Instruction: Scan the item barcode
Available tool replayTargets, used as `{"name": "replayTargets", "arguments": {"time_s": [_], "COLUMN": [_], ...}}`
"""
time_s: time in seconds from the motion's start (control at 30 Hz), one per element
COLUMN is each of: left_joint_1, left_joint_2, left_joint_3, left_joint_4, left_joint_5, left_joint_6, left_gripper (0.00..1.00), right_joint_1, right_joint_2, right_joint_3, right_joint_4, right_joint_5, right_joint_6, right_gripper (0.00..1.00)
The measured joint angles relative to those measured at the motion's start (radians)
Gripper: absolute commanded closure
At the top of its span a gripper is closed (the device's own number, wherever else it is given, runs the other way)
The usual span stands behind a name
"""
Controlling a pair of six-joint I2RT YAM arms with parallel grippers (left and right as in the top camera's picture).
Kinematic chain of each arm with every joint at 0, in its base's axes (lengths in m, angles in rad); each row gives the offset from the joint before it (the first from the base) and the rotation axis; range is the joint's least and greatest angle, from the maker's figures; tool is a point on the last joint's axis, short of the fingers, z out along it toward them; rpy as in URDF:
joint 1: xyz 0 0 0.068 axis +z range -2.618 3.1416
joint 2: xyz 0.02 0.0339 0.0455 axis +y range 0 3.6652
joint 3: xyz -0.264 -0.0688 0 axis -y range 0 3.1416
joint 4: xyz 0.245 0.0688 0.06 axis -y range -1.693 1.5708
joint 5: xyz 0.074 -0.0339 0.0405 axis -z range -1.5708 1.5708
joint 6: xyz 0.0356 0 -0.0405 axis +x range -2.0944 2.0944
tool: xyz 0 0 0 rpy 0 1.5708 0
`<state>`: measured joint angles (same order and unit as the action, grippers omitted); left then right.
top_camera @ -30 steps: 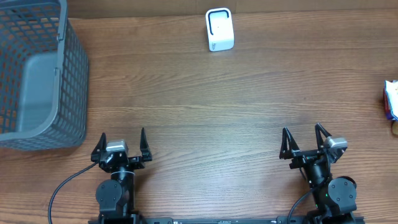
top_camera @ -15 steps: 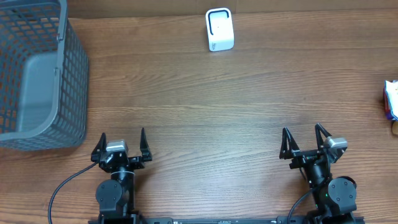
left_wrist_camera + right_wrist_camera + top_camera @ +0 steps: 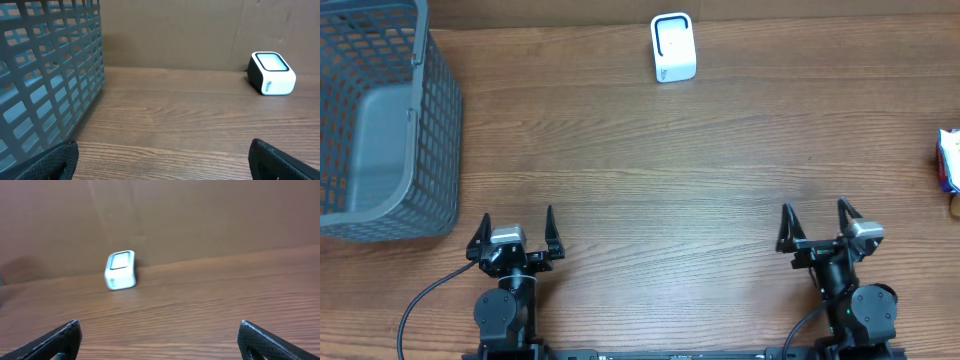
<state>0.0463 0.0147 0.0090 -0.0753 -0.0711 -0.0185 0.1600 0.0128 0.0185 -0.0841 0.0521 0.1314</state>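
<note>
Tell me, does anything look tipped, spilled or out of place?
Nothing spilled or damaged. The scanner and basket stand upright. Only the colourful item is odd: mostly cut off at the overhead view's right edge.

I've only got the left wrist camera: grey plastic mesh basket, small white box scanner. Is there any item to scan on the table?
Observer: Yes. Overhead shows a white-and-blue item at the right edge of the wooden table, partly cut off by the frame.
Operator: Which arm is nearer?
Observer: The right gripper; it stands open and empty at the near edge on that side.
</note>
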Motion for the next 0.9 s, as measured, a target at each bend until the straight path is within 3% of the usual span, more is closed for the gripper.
{"name": "replayTargets", "arguments": {"time_s": [0.47, 0.9], "left_joint_1": [0.0, 0.0], "left_joint_2": [0.0, 0.0], "left_joint_3": [0.0, 0.0], "left_joint_4": [0.0, 0.0], "left_joint_5": [0.0, 0.0], "left_joint_6": [0.0, 0.0], "left_gripper": [0.0, 0.0], "right_joint_1": [-0.133, -0.133], "right_joint_2": [0.0, 0.0], "right_joint_3": [0.0, 0.0], "right_joint_4": [-0.006, -0.006], "right_joint_5": [-0.016, -0.027], "right_joint_6": [-0.203, -0.236], "right_gripper": [0.0, 0.0]}}
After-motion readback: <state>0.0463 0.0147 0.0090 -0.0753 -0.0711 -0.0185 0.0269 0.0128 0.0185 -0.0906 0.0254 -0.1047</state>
